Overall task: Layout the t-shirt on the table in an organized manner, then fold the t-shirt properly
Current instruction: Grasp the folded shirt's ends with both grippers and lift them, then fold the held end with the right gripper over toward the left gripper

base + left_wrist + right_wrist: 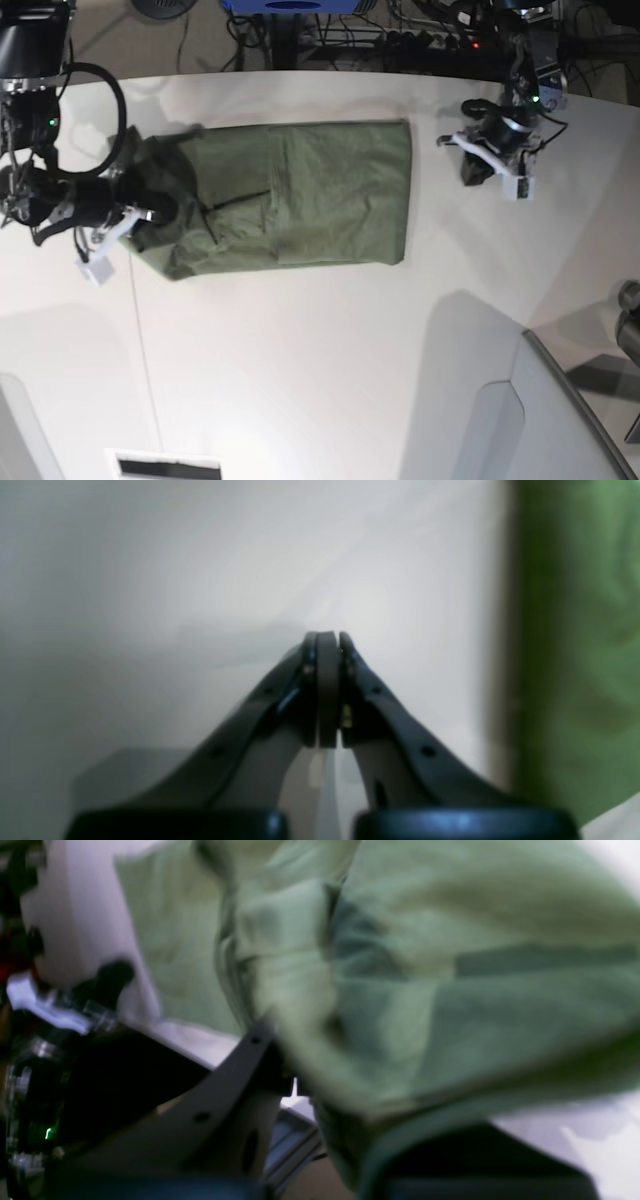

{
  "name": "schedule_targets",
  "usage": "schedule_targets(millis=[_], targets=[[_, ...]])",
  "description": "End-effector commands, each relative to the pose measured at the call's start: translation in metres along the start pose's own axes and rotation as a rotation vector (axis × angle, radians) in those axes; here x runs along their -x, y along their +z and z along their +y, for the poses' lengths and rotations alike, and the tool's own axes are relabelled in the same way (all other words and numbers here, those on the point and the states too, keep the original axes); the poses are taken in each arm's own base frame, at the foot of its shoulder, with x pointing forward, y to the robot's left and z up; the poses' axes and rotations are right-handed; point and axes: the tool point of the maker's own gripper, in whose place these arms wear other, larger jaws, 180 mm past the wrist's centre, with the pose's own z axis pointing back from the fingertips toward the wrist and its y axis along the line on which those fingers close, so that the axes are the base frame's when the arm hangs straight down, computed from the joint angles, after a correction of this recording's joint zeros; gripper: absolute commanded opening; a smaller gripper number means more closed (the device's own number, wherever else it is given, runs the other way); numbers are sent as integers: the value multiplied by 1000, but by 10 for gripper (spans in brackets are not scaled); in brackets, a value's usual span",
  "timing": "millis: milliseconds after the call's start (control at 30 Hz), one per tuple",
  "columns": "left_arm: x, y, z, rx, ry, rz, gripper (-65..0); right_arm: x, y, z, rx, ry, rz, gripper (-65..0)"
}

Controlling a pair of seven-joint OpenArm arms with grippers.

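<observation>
The right gripper, a dark grey two-fingered claw, is pinched on the olive-green soft cotton t-shirt. In the right wrist view the cloth drapes over and between its fingers, so only one finger shows plainly and the other is buried under the fabric. In the base view this gripper sits at the shirt's bunched end, towards the edge of the large smooth white table on that view's left side.

The left gripper, of the same dark make, has its pads pressed flat together with nothing between them. It hangs over bare white tabletop, with the green cloth a blurred strip along the frame's right edge, apart from it. In the base view it stands near the table's far edge, clear of the shirt's straight end.

The shirt lies as a long folded band parallel to the far edge, smooth at the end nearer the left gripper, rumpled and lifted where the right gripper has it. Collar and sleeves cannot be made out. Both wrist views are soft and blurred.
</observation>
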Motion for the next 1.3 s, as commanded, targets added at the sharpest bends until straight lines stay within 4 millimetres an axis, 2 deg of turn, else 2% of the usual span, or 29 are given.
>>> schedule_targets(millis=[0, 133, 333, 700, 833, 1033, 1167, 1267], targets=[[6, -4, -2, -2, -22, 41, -650, -14, 6, 8, -11, 26, -36, -650], [3, -19, -38, 83, -63, 50, -650, -11, -5, 34, -43, 75, -38, -650], [6, -24, -62, 140, -95, 68, -650, 3, -23, 50, -39, 48, 1, -650], [3, -25, -67, 151, -106, 62, -650, 20, -68, 96, -12, 66, 8, -650], [3, -25, -67, 154, -101, 62, -650, 23, -77, 104, 27, 64, 19, -650], [10, -27, -97, 226, -144, 82, -650, 25, -87, 120, 43, 69, 21, -650], [8, -30, -108, 242, -139, 74, -650, 24, -95, 128, 40, 53, 27, -650], [6, -32, -110, 244, -139, 71, -650, 23, -100, 131, 62, 81, 15, -650]])
